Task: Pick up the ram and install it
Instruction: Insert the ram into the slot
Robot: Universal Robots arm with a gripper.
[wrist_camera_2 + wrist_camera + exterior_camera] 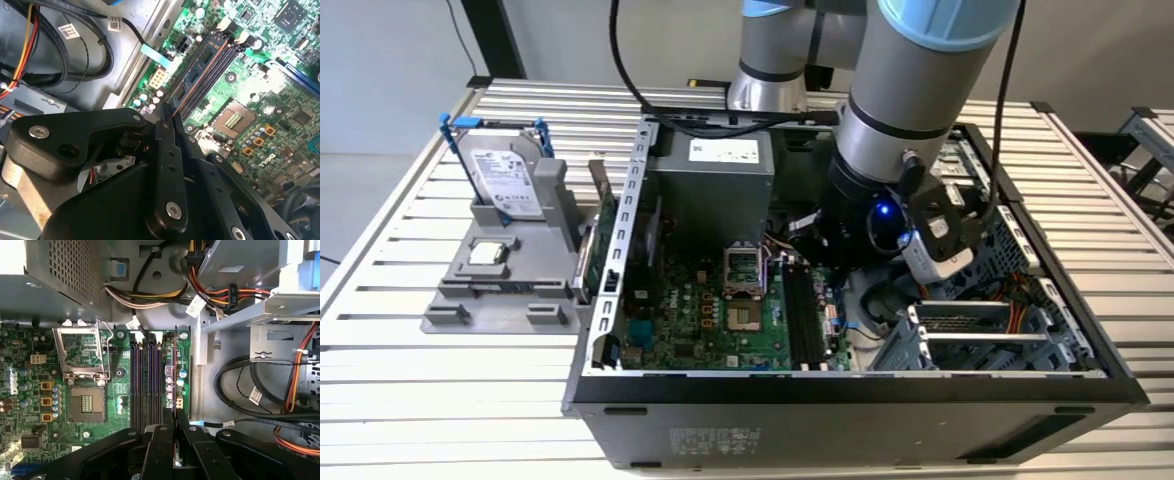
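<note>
The end effector [175, 421] is clamped on the ram [174, 372]. It stands on edge at the motherboard [30, 405] slots.

Silver-grey arm w/ pale-blue joint caps [907, 100] comes steeply down from the far side in the exterior view, wrist [874, 215] aimed downward. Black two-finger gripper [175, 426] [165, 122], in both wrist views: fingers pinched tight on the thin, long dark-green circuit-board ram [174, 390], held edge-on.
</note>
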